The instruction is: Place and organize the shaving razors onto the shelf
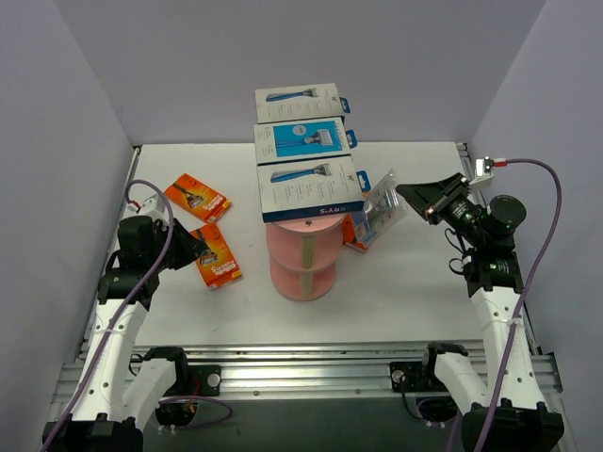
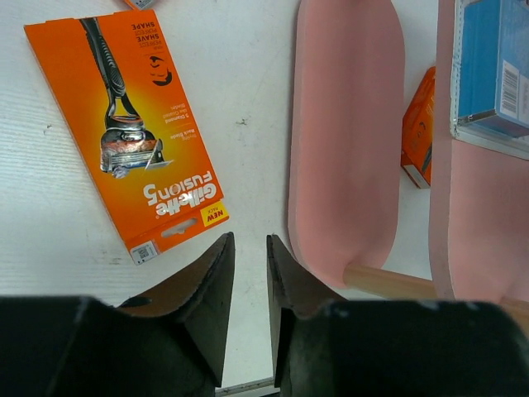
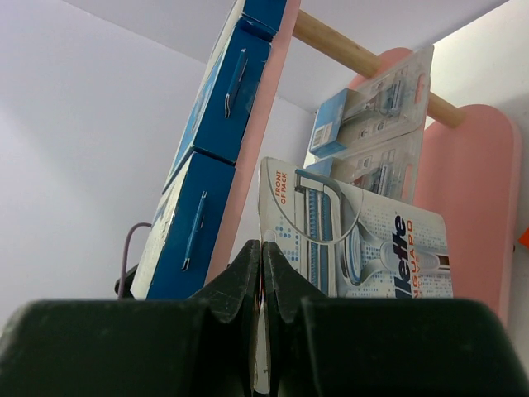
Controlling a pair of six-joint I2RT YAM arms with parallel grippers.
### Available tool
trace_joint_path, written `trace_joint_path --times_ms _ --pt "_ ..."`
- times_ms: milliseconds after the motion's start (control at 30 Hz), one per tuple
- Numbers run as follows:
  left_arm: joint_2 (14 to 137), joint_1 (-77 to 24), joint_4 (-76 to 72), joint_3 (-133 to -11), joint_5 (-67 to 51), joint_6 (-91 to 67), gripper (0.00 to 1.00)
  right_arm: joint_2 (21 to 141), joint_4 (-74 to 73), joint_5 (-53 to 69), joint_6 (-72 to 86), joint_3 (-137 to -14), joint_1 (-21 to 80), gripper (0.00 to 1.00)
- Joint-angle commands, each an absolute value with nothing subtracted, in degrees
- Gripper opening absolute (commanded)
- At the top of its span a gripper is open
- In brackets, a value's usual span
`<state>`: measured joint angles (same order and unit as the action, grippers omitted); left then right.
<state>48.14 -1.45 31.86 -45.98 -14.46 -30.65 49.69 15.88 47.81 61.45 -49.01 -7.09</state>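
Right claw [image 3: 262, 244] pressed together on the thin edge of a blister pack [image 3: 372, 248], held off the table [image 1: 405, 282] just beside the right side of the shelf [image 1: 301, 254], which stands mid-table. Left claw [image 2: 250, 244] slightly spread and pinching nothing, poised over the table near an orange pack [image 2: 124, 124] toward the left edge. Likely hazards: the grip takes only the card's margin, so the pack may pivot or slip as it is brought in. The top tier is already covered by three white-and-blue boxes [image 1: 309, 188] that overhang its rim, so a nudge from the claw or the card could shift or topple them. The lower tiers look long with rounded ends, and a flat pack set there may project past the edge and tip off. The held pack is a flat white-and-blue card under a clear bubble, a razor showing through, stiff but light. Other clear packs [image 3: 372, 107] sit close behind it by the shelf; whether they rest on a tier cannot be told. A second orange pack [image 1: 196, 198] lies flat nearer the far-left corner, and a third [image 1: 354, 231] lies at the shelf's right foot.
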Motion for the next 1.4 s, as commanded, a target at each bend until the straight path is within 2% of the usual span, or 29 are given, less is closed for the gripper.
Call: trace_joint_path --times_ms 0,167,467,600,767,933,1133,1367 --pt "47.7 -0.8 29.4 -46.9 -15.5 -30.5 0.31 47.7 25.9 49.9 67.5 -47.9 -7.2 0.0" --pt "47.7 -0.4 29.2 -46.8 -15.6 -30.7 0.39 47.2 29.4 49.7 71.1 -45.0 -7.1 0.0" --pt "47.9 -0.4 29.1 -46.8 -16.4 -30.8 0.45 45.5 36.4 48.9 78.0 -40.3 -6.7 0.0" --pt "47.9 -0.4 29.1 -46.8 -16.6 -30.8 0.46 45.3 27.1 49.0 71.9 -42.5 -6.8 0.0" --pt "47.5 1.5 29.0 -46.8 -16.8 -30.8 0.5 43.9 26.2 49.8 71.7 -41.9 -6.8 0.0" --pt "47.5 1.6 29.0 -46.8 -17.0 -30.8 0.52 44.4 5.0 46.9 55.4 -46.5 -6.9 0.0" --pt "47.5 1.6 28.7 -46.7 -17.4 -30.8 0.53 43.9 -3.4 46.0 46.0 -40.7 -6.9 0.0" --pt "47.7 1.7 28.5 -46.4 -18.1 -31.0 0.53 45.9 -19.6 39.2 30.6 -45.7 -6.9 0.0"
